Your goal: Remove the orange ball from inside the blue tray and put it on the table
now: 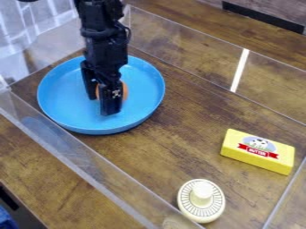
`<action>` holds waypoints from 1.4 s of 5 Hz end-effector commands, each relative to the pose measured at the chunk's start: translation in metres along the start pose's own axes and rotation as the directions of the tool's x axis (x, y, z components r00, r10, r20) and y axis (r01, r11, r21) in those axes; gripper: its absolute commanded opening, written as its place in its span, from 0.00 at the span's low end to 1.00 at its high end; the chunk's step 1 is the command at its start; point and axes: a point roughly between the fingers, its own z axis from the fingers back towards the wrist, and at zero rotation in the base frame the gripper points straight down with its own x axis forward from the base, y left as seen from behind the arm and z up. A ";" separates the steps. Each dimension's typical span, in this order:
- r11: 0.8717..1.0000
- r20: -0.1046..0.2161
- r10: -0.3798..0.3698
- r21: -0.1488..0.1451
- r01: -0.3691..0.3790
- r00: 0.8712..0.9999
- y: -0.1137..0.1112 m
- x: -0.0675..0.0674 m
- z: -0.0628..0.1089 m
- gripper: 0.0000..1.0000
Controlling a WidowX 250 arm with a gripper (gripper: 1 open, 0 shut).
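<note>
The blue tray [66,107] lies on the left of the dark wooden table [203,98]. My gripper [106,93] points straight down into the tray, its black fingers [96,88] low over the tray floor. Part of the orange ball [113,89] shows between the fingers and past their right side; the rest is hidden behind them. The fingers stand apart around the ball, and I see no squeeze on it.
A yellow rectangular block with a red and white label [257,150] lies at the right. A cream ribbed round disc [199,198] sits near the front edge. Clear acrylic walls [72,156] run along the table's front and left sides.
</note>
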 end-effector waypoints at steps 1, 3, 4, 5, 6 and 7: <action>1.000 0.041 0.005 0.023 -0.006 0.999 0.010 0.005 0.011 1.00; 0.999 0.062 -0.012 0.034 0.010 0.998 0.012 0.011 0.011 0.00; 0.999 0.067 -0.018 0.037 0.016 0.998 0.013 0.012 0.012 0.00; 0.999 0.075 -0.020 0.047 0.017 0.997 0.013 0.014 0.020 0.00; 0.998 0.086 -0.025 0.060 0.020 0.996 0.013 0.017 0.029 0.00; 0.997 0.096 -0.029 0.077 0.022 0.995 0.013 0.020 0.041 0.00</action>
